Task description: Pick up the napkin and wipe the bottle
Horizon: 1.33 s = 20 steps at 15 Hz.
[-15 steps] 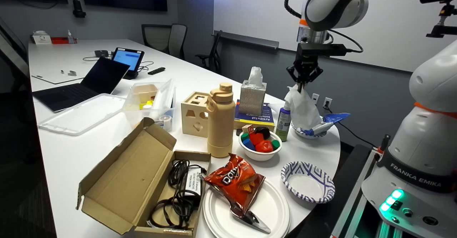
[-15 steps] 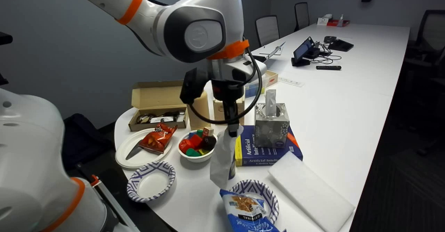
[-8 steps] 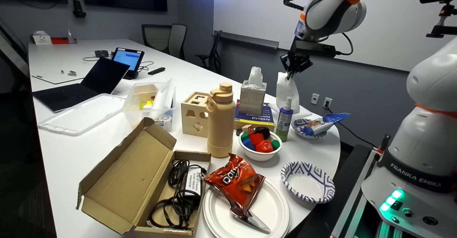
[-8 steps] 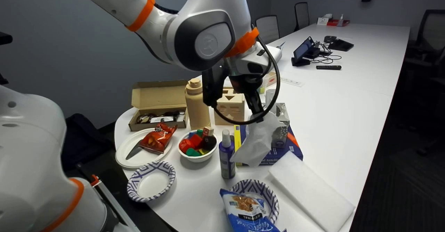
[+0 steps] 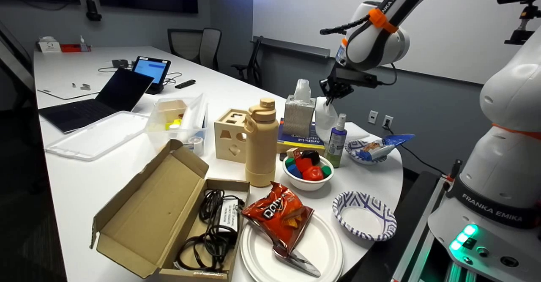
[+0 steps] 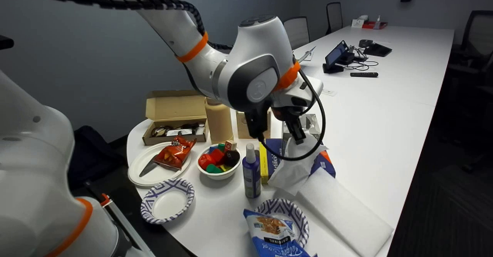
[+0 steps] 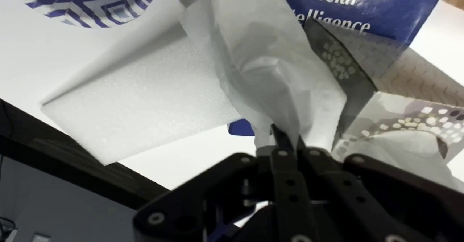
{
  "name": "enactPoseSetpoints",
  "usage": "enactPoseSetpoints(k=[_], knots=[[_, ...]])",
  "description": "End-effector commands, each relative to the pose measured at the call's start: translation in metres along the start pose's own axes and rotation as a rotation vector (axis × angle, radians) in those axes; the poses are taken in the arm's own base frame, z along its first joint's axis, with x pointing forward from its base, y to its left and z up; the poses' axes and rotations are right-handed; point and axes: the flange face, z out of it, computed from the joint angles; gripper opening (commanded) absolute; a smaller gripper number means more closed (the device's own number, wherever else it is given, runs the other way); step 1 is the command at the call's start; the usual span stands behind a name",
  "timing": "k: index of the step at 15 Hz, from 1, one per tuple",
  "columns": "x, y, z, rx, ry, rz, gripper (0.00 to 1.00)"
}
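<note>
Napkin [image 5: 325, 120], tight in the clamped hand [image 7: 287, 136], nearer the tissue box [image 5: 298, 118] than before

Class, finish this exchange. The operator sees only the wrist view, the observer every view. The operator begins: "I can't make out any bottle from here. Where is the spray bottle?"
Observer: The purple spray bottle stands upright beside the white bowl of coloured blocks.
Operator: Is the napkin touching it?
Observer: No; in an exterior view a gap shows between them.
Operator: Is that the only bottle?
Observer: No; a tan water bottle stands near the wooden shape sorter.
</note>
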Motion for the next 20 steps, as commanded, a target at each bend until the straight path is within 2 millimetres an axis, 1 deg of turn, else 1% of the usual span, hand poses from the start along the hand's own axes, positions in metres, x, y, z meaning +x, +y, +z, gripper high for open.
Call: enactPoseSetpoints(k=[1, 2, 3, 4, 5, 7, 9, 11, 12, 13, 14, 18, 20], knots=[[0.014, -0.007, 0.03, 0.014, 0.0, 0.004, 0.26], [0.017, -0.006, 0.033, 0.011, -0.002, 0.005, 0.28], [0.019, -0.005, 0.035, 0.007, -0.003, 0.007, 0.32], [0.021, -0.005, 0.035, 0.003, -0.004, 0.01, 0.41], [0.024, -0.003, 0.033, -0.003, -0.001, 0.013, 0.48], [0.031, 0.001, 0.025, -0.012, 0.009, 0.025, 0.64], [0.034, 0.0, 0.014, -0.012, 0.007, 0.035, 0.79], [0.03, -0.012, 0.0, 0.017, -0.01, 0.031, 0.95], [0.028, -0.019, -0.011, 0.039, -0.028, 0.027, 0.99], [0.026, -0.024, -0.022, 0.049, -0.044, 0.021, 1.0], [0.023, -0.03, -0.036, 0.049, -0.063, 0.005, 1.0], [0.01, -0.045, -0.084, -0.025, -0.086, -0.053, 1.0], [0.005, -0.052, -0.105, -0.055, -0.088, -0.074, 1.0]])
